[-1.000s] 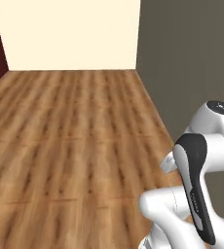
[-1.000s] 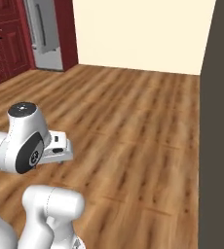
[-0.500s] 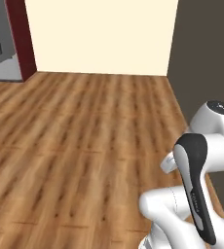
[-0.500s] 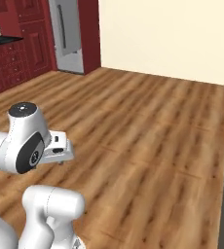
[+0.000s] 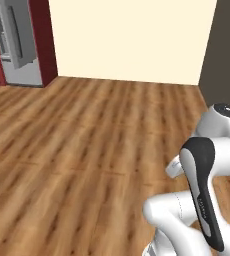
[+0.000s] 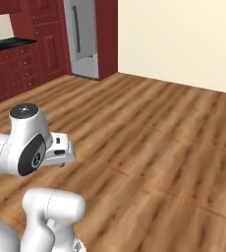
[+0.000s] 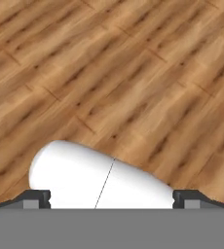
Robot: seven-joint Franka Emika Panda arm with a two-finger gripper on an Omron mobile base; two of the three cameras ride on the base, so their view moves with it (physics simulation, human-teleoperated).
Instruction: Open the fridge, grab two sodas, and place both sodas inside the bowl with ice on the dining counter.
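The fridge (image 5: pixel 21 47) stands tall and light grey at the far left of the left base view, its door open. In the right base view the fridge (image 6: pixel 83 38) is at the upper left, set between dark red panels, its long dark handle (image 6: pixel 76 28) running vertically. My gripper (image 7: pixel 111 199) is open with nothing between its fingertips (image 7: pixel 36 198), and it hangs folded back over bare wooden floor, far from the fridge. The sodas, the bowl with ice and the dining counter are out of view.
Dark red cabinets (image 6: pixel 43 51) with a black worktop (image 6: pixel 7 45) run left of the fridge. A cream wall (image 5: pixel 129 37) closes the far side and a dark grey wall (image 5: pixel 224 47) stands at the right. Wide wooden floor (image 6: pixel 159 138) lies between me and the fridge.
The whole scene has slid to the right in both base views, so the base is turning or driving. The fridge has come further into view. The arm keeps its folded pose and the gripper stays open.
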